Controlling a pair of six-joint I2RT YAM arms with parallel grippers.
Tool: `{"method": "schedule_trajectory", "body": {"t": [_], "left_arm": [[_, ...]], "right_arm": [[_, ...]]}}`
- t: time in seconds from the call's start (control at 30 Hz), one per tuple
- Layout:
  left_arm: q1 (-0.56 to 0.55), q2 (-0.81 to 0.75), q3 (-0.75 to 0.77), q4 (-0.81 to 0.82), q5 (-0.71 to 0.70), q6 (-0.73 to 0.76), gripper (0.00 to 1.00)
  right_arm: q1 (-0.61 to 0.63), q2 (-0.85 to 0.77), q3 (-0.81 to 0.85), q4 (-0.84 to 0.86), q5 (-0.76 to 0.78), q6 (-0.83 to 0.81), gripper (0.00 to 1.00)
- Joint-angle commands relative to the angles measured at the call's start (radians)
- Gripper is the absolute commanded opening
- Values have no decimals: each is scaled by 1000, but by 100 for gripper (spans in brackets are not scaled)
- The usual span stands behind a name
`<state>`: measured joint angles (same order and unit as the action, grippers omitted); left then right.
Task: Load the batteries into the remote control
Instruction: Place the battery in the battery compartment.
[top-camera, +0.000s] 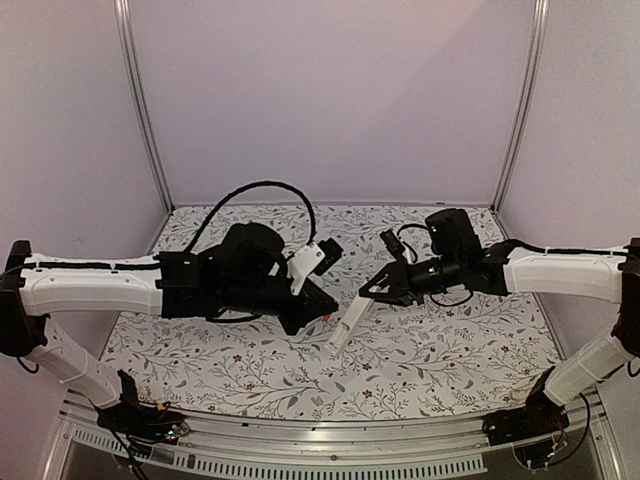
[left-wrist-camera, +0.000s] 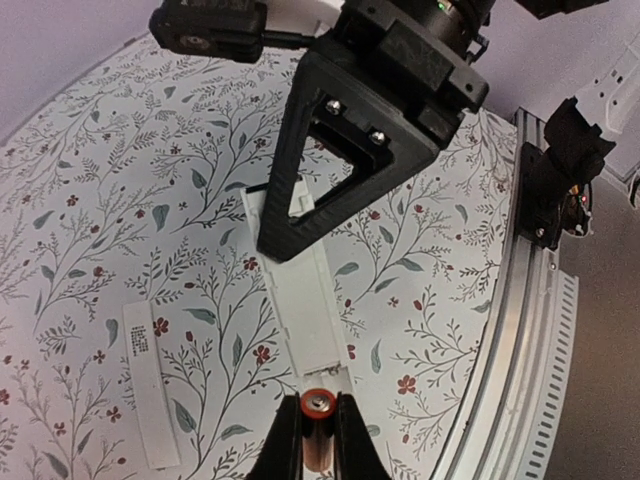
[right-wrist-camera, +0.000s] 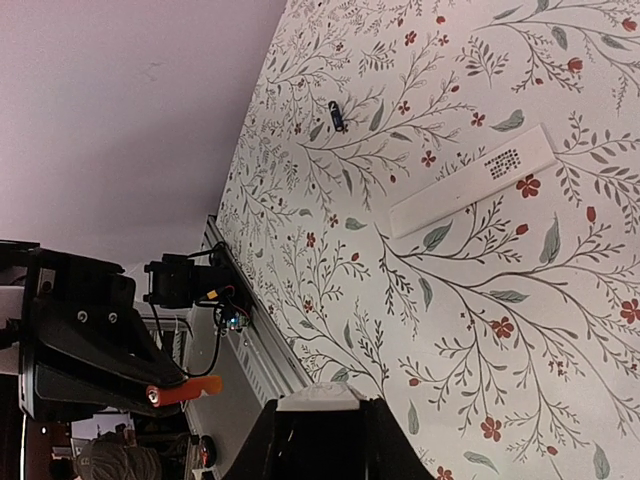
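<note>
Battery (left-wrist-camera: 318, 405): clamped in left claw (left-wrist-camera: 318, 445), bottom centre of left-wrist frame, just beside near end of remote control (left-wrist-camera: 305, 310) (long axis running up-frame, roughly in line). Right claw (right-wrist-camera: 320, 425) grips remote control.

No word or number can be read with certainty. The flat white strip (left-wrist-camera: 150, 385), lying to the left of the remote control (left-wrist-camera: 312, 320) in the left wrist view, carries a small block of dark print near one end, too small to make out.
</note>
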<state>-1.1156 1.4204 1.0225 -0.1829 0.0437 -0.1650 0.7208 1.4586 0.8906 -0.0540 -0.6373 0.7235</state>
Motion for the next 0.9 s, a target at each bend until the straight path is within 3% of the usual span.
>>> {"method": "schedule_trajectory", "body": {"t": [0.0,0.87], "left_arm": [[-30,48,9,57,-25,7,0],[-62,100,-53,130,-76,2,0]], "right_arm": [[16,-2,25,6,13,25,0],[15,-88,27,19,6,67,0]]}}
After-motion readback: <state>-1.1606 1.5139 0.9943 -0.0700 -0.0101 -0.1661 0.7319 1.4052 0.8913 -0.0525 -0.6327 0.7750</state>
